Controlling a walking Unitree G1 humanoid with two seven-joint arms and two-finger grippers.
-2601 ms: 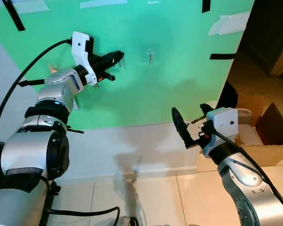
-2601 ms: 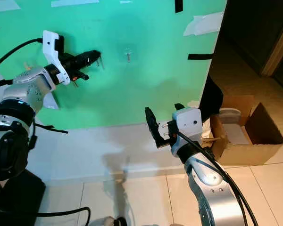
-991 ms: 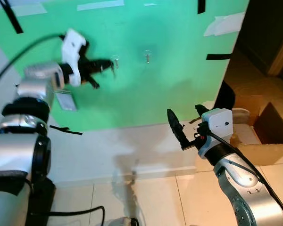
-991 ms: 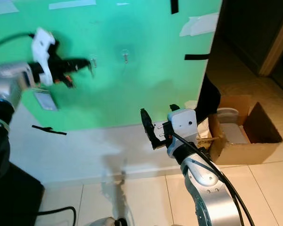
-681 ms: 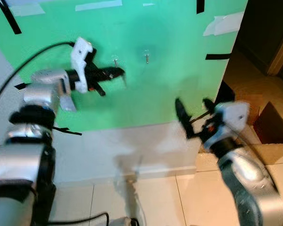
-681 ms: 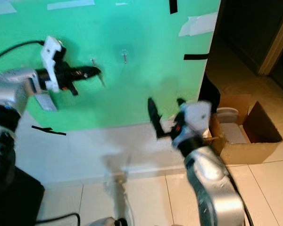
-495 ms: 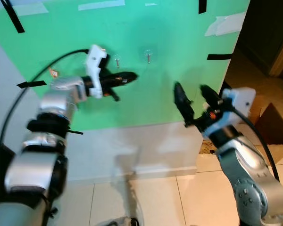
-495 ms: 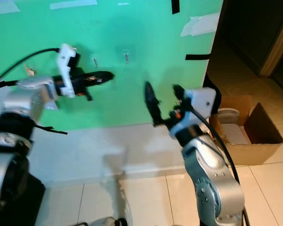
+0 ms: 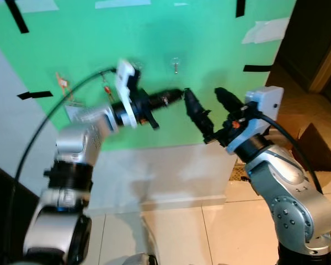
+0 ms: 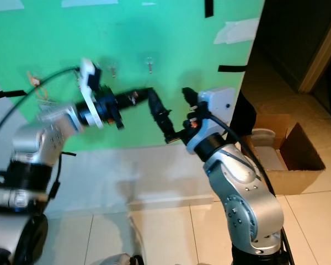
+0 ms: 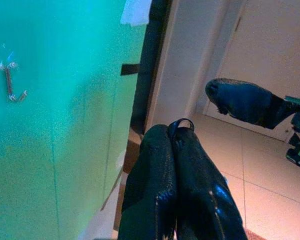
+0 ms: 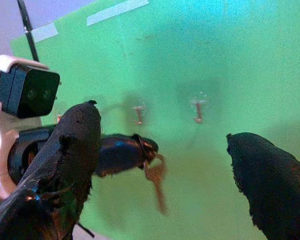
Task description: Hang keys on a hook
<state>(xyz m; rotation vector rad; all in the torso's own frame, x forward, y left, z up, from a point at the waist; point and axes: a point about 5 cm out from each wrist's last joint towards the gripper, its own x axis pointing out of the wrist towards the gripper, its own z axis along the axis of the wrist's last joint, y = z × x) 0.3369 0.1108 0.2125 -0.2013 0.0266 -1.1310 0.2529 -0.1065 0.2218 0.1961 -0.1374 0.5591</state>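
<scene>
Keys (image 12: 156,176) hang from a dark ring (image 12: 141,146) at the tip of the left gripper (image 12: 140,150); its fingers are pressed together on the ring, and the ring loop pokes out between the fingertips in the left wrist view (image 11: 181,123); the keys dangle in mid-air in front of the green board (image 9: 154,33), below the hooks and not on either one; the left arm reaches rightward across the board, gripper pointing right, motion-blurred in the eye views (image 10: 137,97); two small hooks sit on the board above the grippers, left hook (image 10: 113,70) and right hook (image 10: 149,63), both bare; right gripper (image 9: 205,107) is raised in front of the board just right of the left gripper, fingers spread wide, holding nothing; its left finger (image 12: 72,145) is close beside the left gripper's tip, whether touching cannot be told; its other finger (image 12: 270,180) is well apart to the right; black tape strips (image 9: 254,68) and white tape (image 9: 265,30) are stuck on the board; an open cardboard box (image 10: 289,165) sits on the tiled floor (image 10: 314,221) at far right, past the board's edge.
</scene>
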